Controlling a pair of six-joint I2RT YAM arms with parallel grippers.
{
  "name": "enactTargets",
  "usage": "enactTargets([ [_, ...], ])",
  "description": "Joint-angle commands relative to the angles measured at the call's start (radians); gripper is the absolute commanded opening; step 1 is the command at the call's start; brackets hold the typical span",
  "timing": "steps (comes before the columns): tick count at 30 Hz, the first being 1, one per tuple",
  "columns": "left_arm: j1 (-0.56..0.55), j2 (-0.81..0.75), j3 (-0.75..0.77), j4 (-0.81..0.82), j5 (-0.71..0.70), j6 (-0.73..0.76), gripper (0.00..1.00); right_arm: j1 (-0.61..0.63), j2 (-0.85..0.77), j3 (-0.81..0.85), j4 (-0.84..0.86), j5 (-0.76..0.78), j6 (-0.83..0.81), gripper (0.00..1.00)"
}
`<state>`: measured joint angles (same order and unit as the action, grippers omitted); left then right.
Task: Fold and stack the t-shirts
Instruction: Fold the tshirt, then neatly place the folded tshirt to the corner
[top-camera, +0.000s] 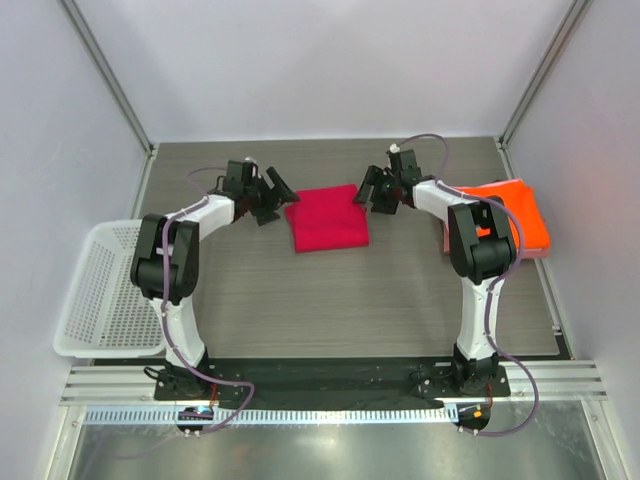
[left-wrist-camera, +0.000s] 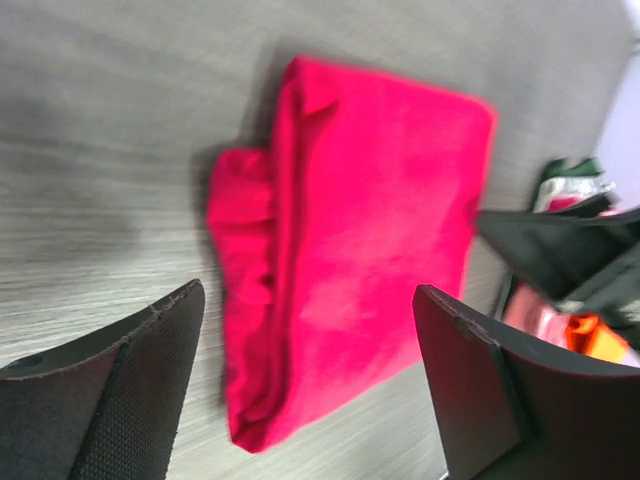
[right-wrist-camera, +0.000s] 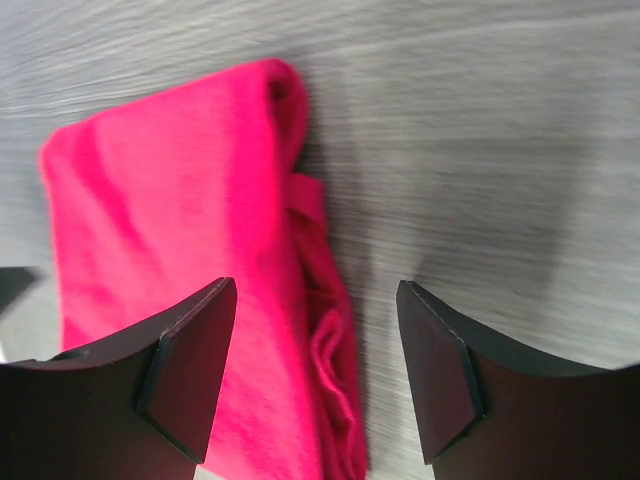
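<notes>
From above, the crimson shirt (top-camera: 327, 218) lies folded into a compact rectangle at the middle of the counter (top-camera: 350, 300), towards the far side. The left tool (top-camera: 275, 200) sits just beside its left edge and the right tool (top-camera: 368, 195) just beside its right edge; both are spread and hold nothing. At the far right the orange shirt (top-camera: 510, 215) lies folded on top of a pale pink shirt (top-camera: 535, 255), of which only a thin edge shows. I judge the folding of all three done. What is left is to carry the crimson one across onto that pile. The white mesh basket (top-camera: 100, 290) at the near left has nothing in it that I can see.

In the left wrist view the tool's jaws stand wide apart, with the crimson shirt (left-wrist-camera: 380, 200) lying flat on the counter beyond and between them. Neither pad touches the cloth. The layered fold edges are bunched along the shirt's left side here. The other tool shows dark at the right edge, with a scrap of orange and pink below it.

In the right wrist view the jaws are likewise wide and empty. The crimson shirt (right-wrist-camera: 170, 200) fills the left half of the frame, with its rolled, bunched edge running between the pads and bare counter to the right.
</notes>
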<state>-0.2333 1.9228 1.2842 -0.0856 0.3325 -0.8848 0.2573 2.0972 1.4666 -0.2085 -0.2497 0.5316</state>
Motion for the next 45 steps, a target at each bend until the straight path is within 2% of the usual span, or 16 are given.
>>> enactTargets([
  [1, -0.023, 0.041, -0.025, 0.044, 0.0, -0.006, 0.84, -0.007, 0.01, -0.005, 0.132, -0.123, 0.013, 0.71],
  [9, -0.043, 0.143, 0.015, 0.08, 0.014, -0.051, 0.67, -0.006, 0.081, 0.001, 0.169, -0.192, 0.064, 0.62],
  [13, -0.041, 0.192, 0.047, 0.081, -0.003, -0.071, 0.61, -0.006, 0.113, 0.02, 0.181, -0.192, 0.07, 0.55],
  [16, -0.046, 0.217, 0.084, 0.081, -0.03, -0.072, 0.51, -0.007, 0.147, 0.05, 0.178, -0.186, 0.074, 0.48],
  [20, -0.052, 0.268, 0.144, 0.081, -0.078, -0.072, 0.33, 0.002, 0.184, 0.095, 0.178, -0.166, 0.077, 0.36],
  [22, -0.064, 0.3, 0.18, 0.107, -0.092, -0.065, 0.19, 0.007, 0.198, 0.129, 0.172, -0.145, 0.077, 0.24],
  [23, -0.067, 0.311, 0.193, 0.131, -0.092, -0.063, 0.04, 0.011, 0.202, 0.141, 0.167, -0.14, 0.076, 0.2],
  [24, -0.075, 0.318, 0.201, 0.139, -0.095, -0.062, 0.0, 0.014, 0.196, 0.159, 0.167, -0.129, 0.071, 0.09],
  [26, -0.083, 0.3, 0.193, 0.188, -0.11, -0.052, 0.0, 0.017, 0.172, 0.163, 0.161, -0.108, 0.059, 0.01],
  [31, -0.127, 0.127, 0.126, 0.224, -0.158, 0.027, 0.0, 0.017, -0.027, 0.038, 0.172, 0.009, 0.005, 0.01],
  [35, -0.225, -0.028, 0.064, 0.239, -0.223, 0.038, 0.0, 0.017, -0.286, -0.07, 0.155, 0.111, -0.002, 0.01],
  [38, -0.305, -0.125, 0.049, 0.236, -0.291, 0.009, 0.0, 0.017, -0.44, -0.095, 0.025, 0.22, 0.005, 0.01],
  [39, -0.367, -0.146, 0.058, 0.236, -0.314, 0.006, 0.0, 0.017, -0.477, -0.089, -0.071, 0.333, 0.005, 0.01],
  [42, -0.494, -0.186, 0.09, 0.234, -0.383, -0.006, 0.0, 0.0, -0.613, -0.059, -0.26, 0.496, 0.001, 0.01],
  [45, -0.59, -0.18, 0.168, 0.221, -0.4, -0.025, 0.0, -0.058, -0.721, -0.029, -0.378, 0.559, -0.015, 0.01],
])
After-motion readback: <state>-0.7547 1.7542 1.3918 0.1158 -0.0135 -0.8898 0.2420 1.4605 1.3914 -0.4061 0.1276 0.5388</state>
